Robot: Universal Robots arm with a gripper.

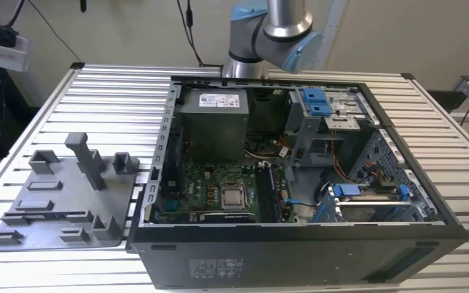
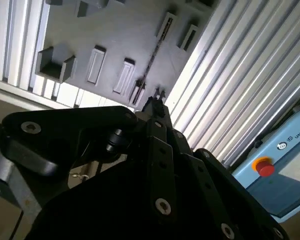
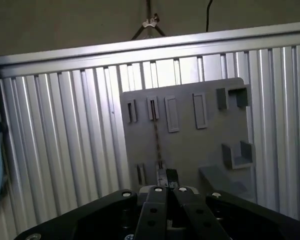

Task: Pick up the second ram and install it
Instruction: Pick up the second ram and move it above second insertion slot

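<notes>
Second ram (image 1: 47,213) stood on its long edge in the slots of the grey fixture plate (image 1: 68,195). It showed as a thin dark strip running across the plate on the side nearest the camera, at the exterior view's left, and it was free of any grip. A tall post (image 1: 83,159) rose from the same plate behind it, with lower blocks around it.

The plate lay flat on the slatted metal counter (image 1: 104,97), just beside the open computer case (image 1: 300,250), which took up the middle and the exterior view's right. Inside the case lay the green motherboard (image 1: 206,183) with its processor socket (image 1: 234,196). A grey power supply (image 1: 214,122) sat behind the board, and blue drive latches (image 1: 316,101) were further toward the exterior view's right. The robot arm (image 1: 271,27) rose behind the case at the counter's far edge.

In both wrist views the claw (image 3: 167,177) (image 2: 155,99) hung over the fixture plate (image 3: 190,145) (image 2: 120,35), its tips drawn together with nothing between them. There the second ram (image 3: 156,135) (image 2: 151,57) was seen edge-on as a dark line running toward the tips. They hung well above it. In the second wrist view a pale blue box (image 2: 290,150) with a red button (image 2: 264,166) sat past the counter's edge.
</notes>
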